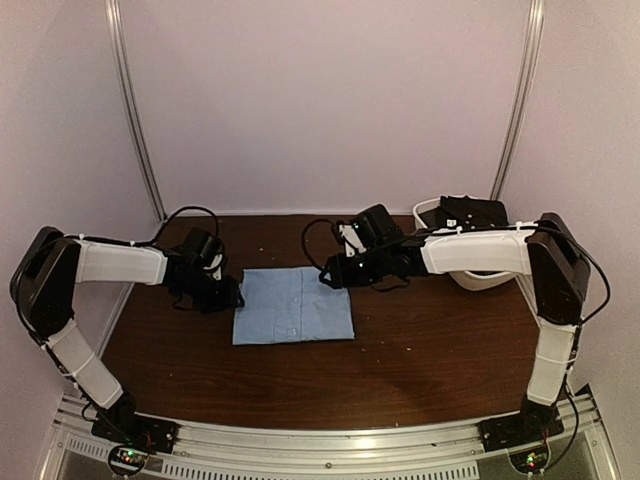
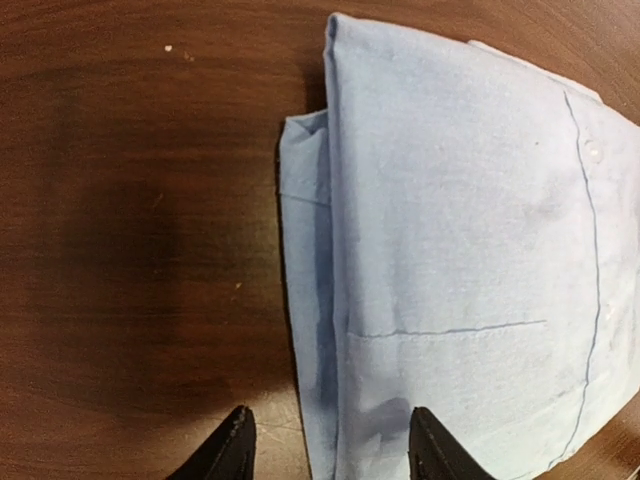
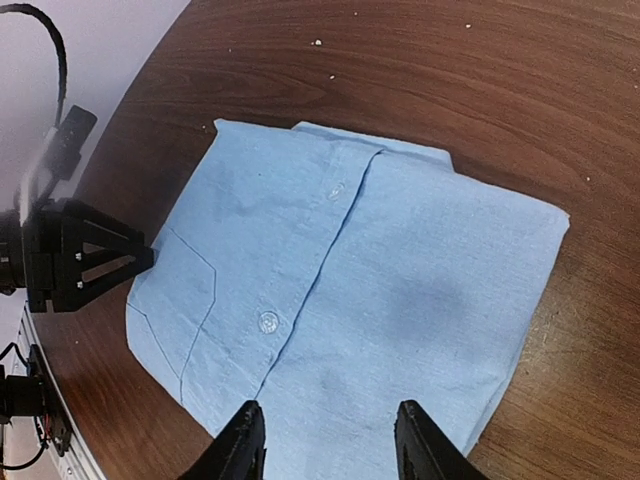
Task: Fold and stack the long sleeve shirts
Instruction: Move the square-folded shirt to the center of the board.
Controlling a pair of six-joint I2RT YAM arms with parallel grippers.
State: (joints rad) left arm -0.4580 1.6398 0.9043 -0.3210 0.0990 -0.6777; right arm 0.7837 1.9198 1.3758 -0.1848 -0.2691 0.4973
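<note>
One left claw [image 2: 332,445], one long sleeve shirt [image 1: 293,305], one right claw [image 3: 328,440] and one white tub [image 1: 482,280] make up the count, all on or over the dark wooden bench [image 1: 430,340]. The left claw's jaws stand clearly parted with nothing pinched. The shirt's folded left edge lies just beneath and ahead of its tips, one tip over bare wood and the other over cloth. The shirt, plain light blue, lies flat between the two claws as a neat rectangle, with its sleeves tucked out of sight and its button placket and chest pocket facing up. The folding of this one therefore looks done or nearly so. The right claw hovers over the shirt's far right corner, jaws likewise parted and empty, with cloth spread below and ahead of them. Well off to the right of that claw sits the tub, with something dark on top that I cannot make out. No second shirt and no stack are visible, so the stacking, by my judgement, has yet to begin.
</note>
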